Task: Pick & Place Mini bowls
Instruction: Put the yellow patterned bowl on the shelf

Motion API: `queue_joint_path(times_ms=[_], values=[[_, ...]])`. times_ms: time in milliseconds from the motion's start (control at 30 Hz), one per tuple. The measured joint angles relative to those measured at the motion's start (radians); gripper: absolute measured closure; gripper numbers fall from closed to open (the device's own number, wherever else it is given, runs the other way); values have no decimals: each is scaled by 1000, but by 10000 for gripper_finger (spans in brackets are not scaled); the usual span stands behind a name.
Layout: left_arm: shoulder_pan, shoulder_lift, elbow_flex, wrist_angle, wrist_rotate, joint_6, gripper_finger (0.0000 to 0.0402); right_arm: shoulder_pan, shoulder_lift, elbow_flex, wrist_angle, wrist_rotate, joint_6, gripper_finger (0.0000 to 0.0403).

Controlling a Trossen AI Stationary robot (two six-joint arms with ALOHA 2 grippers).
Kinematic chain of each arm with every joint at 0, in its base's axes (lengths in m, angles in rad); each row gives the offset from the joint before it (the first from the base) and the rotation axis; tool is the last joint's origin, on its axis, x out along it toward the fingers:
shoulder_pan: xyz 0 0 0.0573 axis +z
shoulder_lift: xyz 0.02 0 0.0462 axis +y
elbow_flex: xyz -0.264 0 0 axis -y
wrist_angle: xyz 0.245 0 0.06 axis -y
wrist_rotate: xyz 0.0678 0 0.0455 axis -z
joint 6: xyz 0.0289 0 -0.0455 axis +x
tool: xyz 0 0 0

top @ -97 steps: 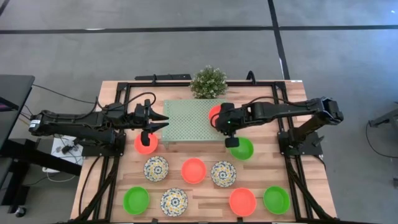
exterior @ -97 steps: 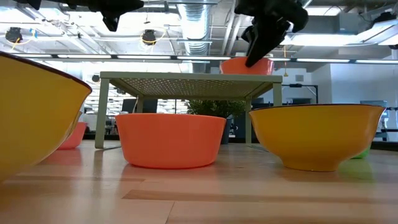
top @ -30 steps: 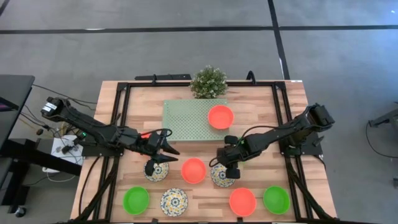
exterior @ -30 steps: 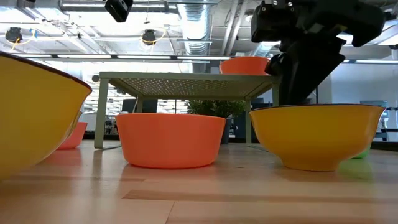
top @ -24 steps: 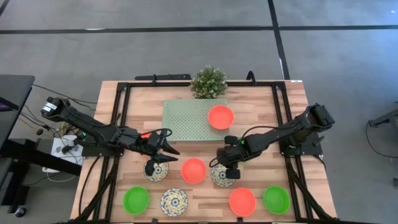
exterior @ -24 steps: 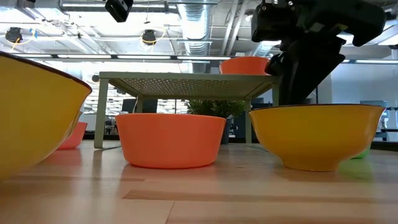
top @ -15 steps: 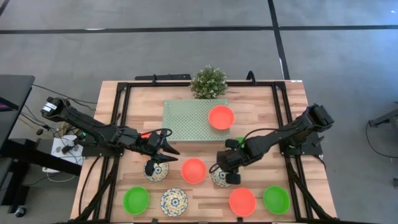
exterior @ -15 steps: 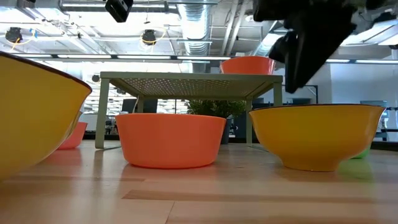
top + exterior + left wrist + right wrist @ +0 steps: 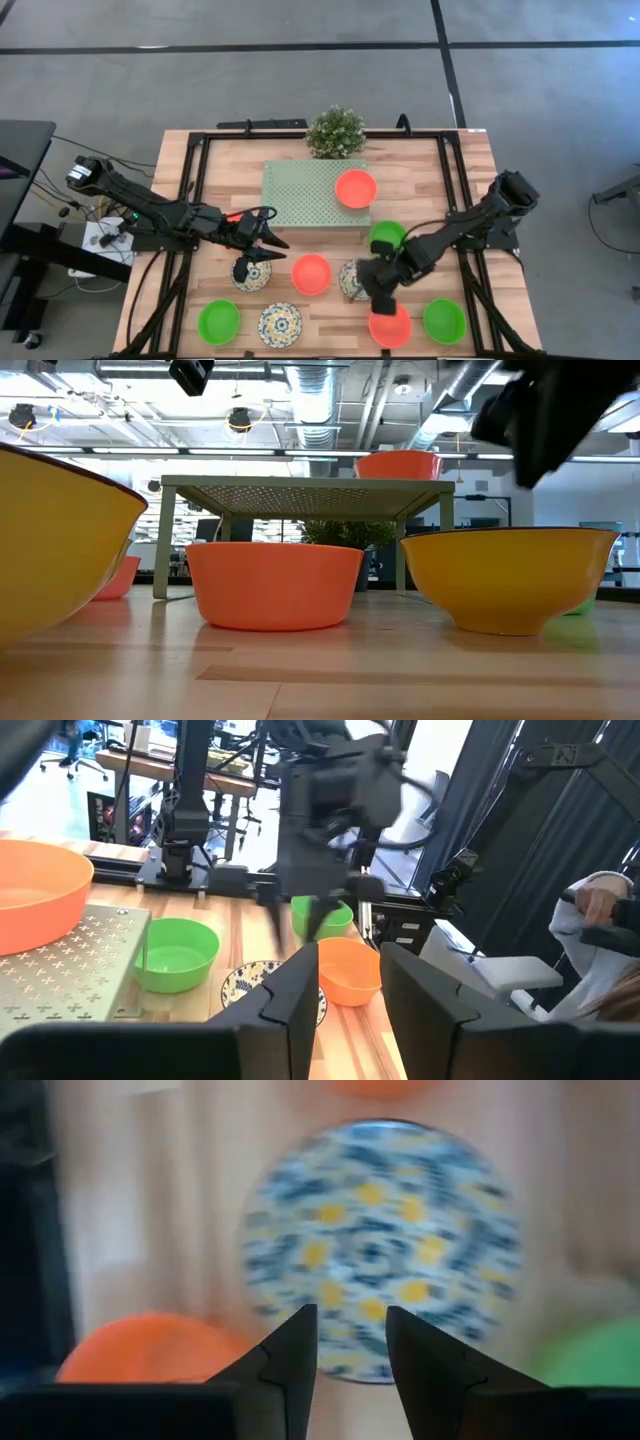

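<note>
Several mini bowls stand on the table. An orange bowl (image 9: 355,187) sits on the perforated platform (image 9: 305,195). A green bowl (image 9: 387,235) stands beside the platform's near right corner. Farther toward the near edge are a patterned bowl (image 9: 250,273), an orange bowl (image 9: 311,273) and a second patterned bowl (image 9: 350,278), partly under my right arm. My right gripper (image 9: 380,300) hangs open and empty over the right patterned bowl; its wrist view looks at the patterned bowl (image 9: 385,1245). My left gripper (image 9: 262,250) waits open and empty over the left patterned bowl.
Along the near edge stand a green bowl (image 9: 218,321), a patterned bowl (image 9: 280,323) and another green bowl (image 9: 444,320). A small plant (image 9: 335,131) stands at the far edge behind the platform. Black frame rails (image 9: 190,200) run along both sides of the table.
My right gripper has come down and swung toward the table's near edge and a little to the right, from over the green bowl beside the platform to over the right patterned bowl. The arm's move has uncovered the green bowl beside the platform. No bowl has moved.
</note>
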State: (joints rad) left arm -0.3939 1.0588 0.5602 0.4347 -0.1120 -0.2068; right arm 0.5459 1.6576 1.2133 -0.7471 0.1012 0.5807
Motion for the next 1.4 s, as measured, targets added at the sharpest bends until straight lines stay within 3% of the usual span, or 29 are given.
queue_joint_path(times_ms=[233,733,867,1133,1400], values=[[0,0,0,0,0,0,291,64,52,2,117,-1,-41,285],[0,0,0,0,1,0,291,63,157,1,126,46,-102,286],[0,0,0,0,1,0,291,62,161,1,131,35,-155,305],[0,0,0,0,1,0,291,54,195,8,155,17,-176,387],[0,0,0,0,1,0,291,63,153,102,122,-6,-261,374]])
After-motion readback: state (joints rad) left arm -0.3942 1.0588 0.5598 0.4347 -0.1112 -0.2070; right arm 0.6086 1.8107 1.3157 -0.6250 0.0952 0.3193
